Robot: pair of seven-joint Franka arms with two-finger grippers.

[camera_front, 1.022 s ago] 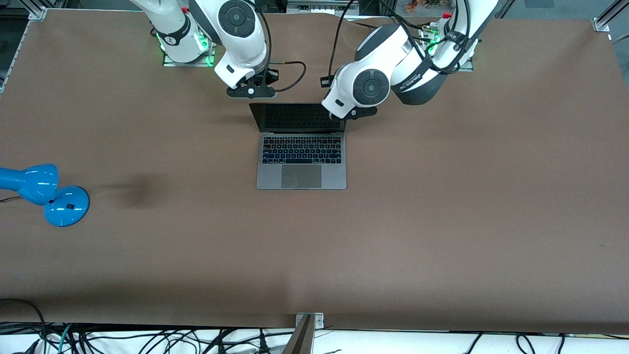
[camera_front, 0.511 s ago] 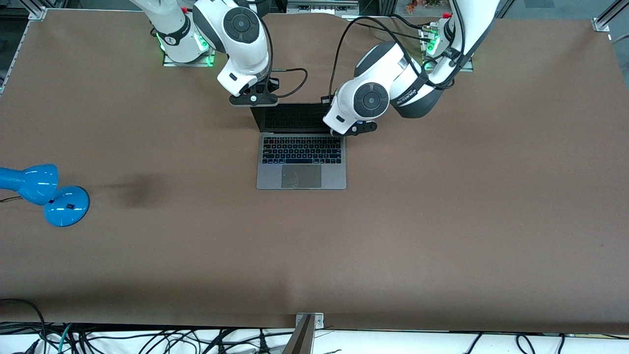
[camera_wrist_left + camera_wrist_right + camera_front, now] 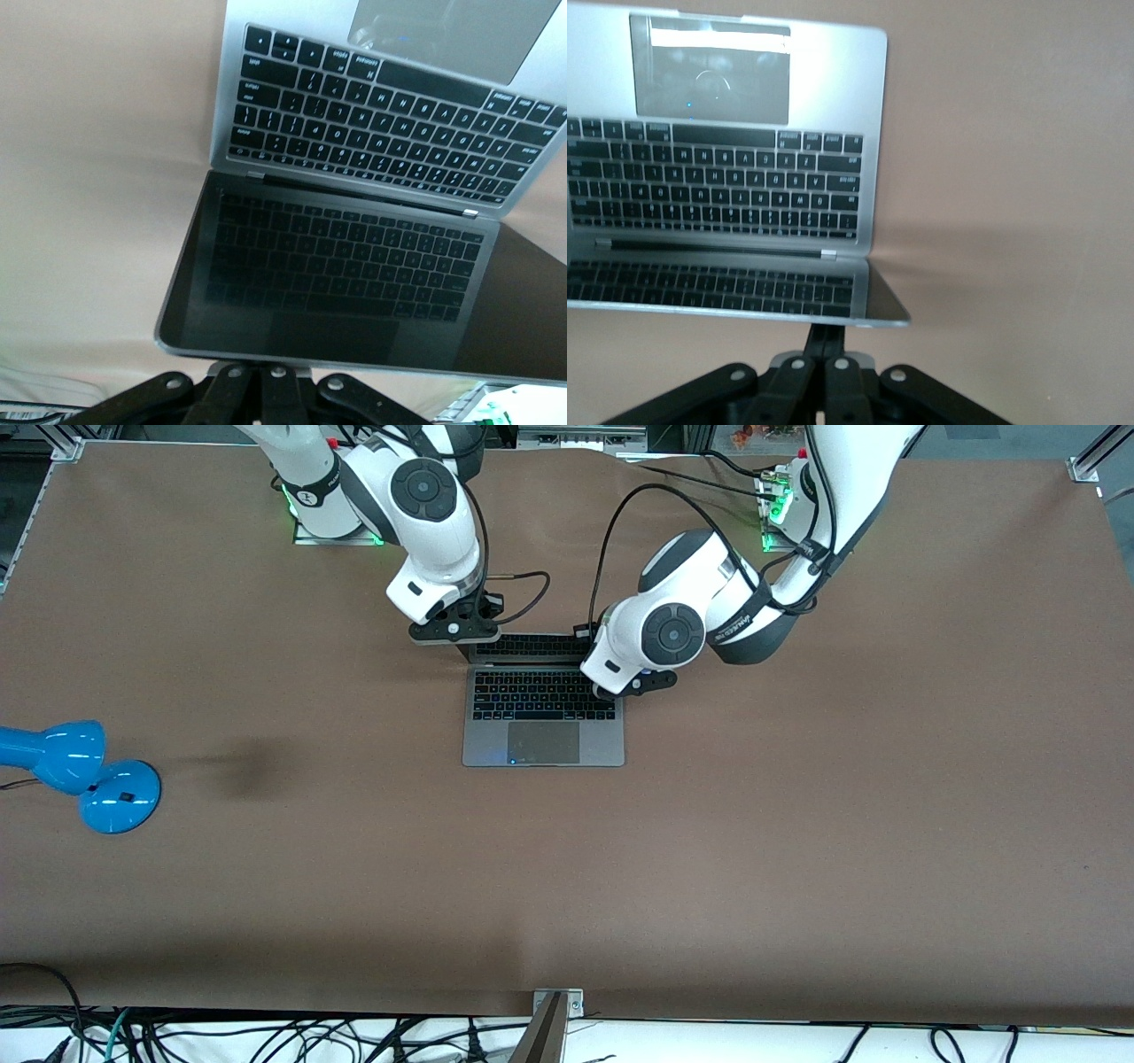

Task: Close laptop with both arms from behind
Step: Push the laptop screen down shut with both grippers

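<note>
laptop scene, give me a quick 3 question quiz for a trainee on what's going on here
1. True or false: the laptop lid is fully shut.
2. Which best describes the fingers of the left gripper and the right gripper? A) both shut B) both open C) one open, one shut
3. Fill in: the blue lamp stands toward the ____ arm's end of the table.

Key
1. False: the lid is still up and open, both grippers at its top edge.
2. A
3. right

A robotics lab — aluminium-framed table (image 3: 797, 868), loose cables (image 3: 266, 1036) (two mounted arms).
</note>
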